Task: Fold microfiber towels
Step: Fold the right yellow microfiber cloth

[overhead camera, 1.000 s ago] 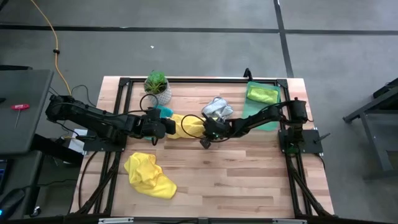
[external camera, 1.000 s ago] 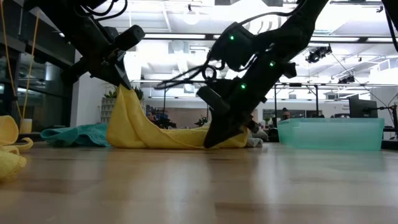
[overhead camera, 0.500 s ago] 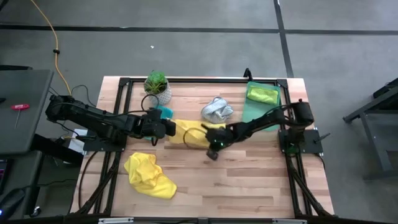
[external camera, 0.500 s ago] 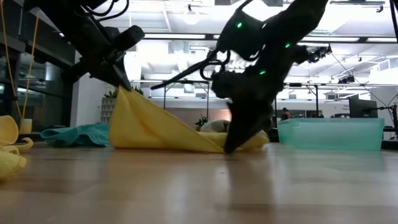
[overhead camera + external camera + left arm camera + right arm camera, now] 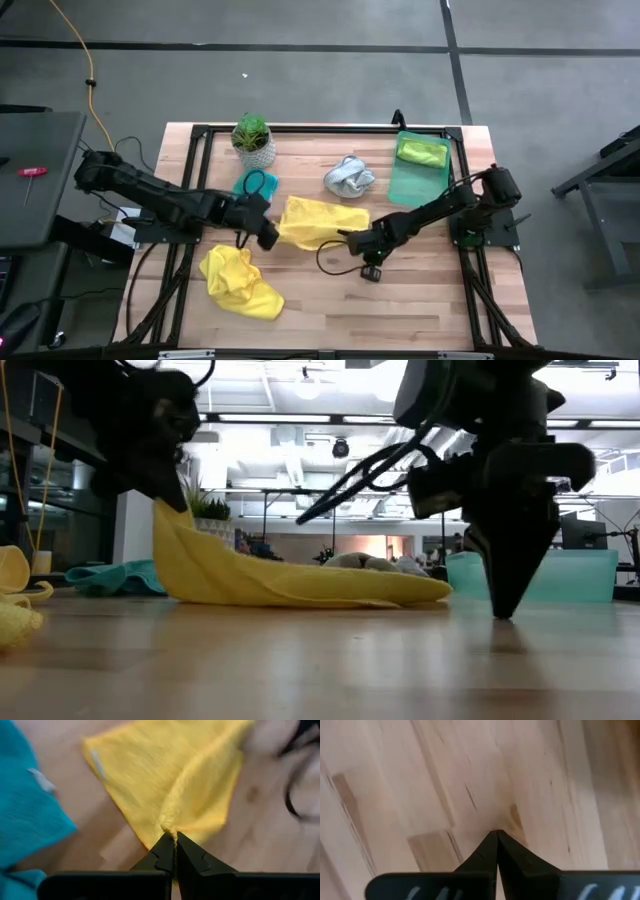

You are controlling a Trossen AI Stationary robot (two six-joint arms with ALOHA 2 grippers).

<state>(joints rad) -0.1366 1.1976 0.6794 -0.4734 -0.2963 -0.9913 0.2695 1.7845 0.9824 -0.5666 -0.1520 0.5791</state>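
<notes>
Right gripper now clenched on nothing, tips on bare wood table; it's dropped the soft yellow microfiber towel, which lies mid-table. Left gripper still pinches towel's corner, raised. Fold prob. needs re-grab.

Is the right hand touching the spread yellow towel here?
Apart. The low view shows the right hand shut, tip down near the wood, with bare table between it and the yellow towel. The right wrist view shows only wood past its fingertips.
</notes>
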